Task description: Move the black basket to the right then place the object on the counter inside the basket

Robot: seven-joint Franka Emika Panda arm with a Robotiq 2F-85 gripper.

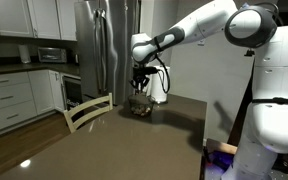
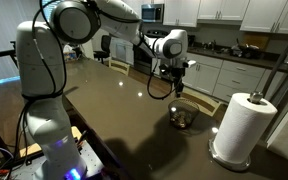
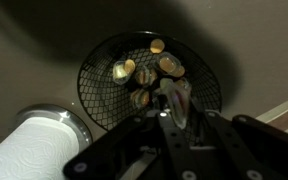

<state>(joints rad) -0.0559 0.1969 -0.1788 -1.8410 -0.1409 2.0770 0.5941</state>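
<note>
Wrist view puts our claw [image 3: 174,102] over the round black wire basket [image 3: 97,78], closed on a small object; shifting the basket right first needs a rim hold.

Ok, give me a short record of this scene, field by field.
surface: dark brown counter
container: black basket, standing on the counter
contents: brownish pieces inside the basket
arm: gripper right above the basket, closed on a small object
nearby: paper towel roll, upright beside the basket
</note>
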